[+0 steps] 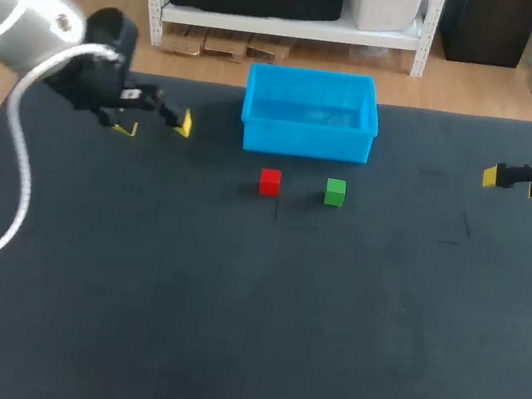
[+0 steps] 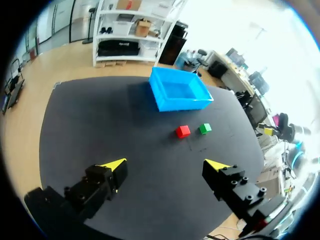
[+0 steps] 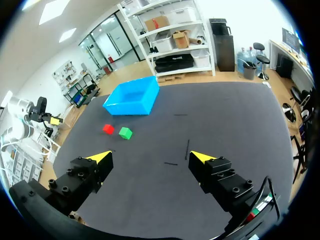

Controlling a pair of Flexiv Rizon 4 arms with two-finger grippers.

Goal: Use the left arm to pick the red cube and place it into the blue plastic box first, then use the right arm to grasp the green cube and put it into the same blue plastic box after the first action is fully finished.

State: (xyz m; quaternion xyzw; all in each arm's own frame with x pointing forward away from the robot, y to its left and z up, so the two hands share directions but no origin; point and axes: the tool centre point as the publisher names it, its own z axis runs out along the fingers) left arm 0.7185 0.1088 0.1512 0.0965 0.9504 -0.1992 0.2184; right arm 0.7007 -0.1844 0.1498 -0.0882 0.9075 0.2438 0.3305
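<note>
small red cube (image 1: 269, 181) rests on dark surface (image 1: 229, 305) just before open blue plastic box (image 1: 306, 137), small green cube (image 1: 335, 192) near beside it. left gripper (image 1: 156, 125) wide, empty, well apart. advised: straddle red cube squarely, clear of green.

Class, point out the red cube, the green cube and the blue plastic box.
red cube (image 1: 269, 181), head view, the cube's centre.
green cube (image 1: 335, 192), head view, the cube's centre.
blue plastic box (image 1: 305, 142), head view, front wall.
</note>
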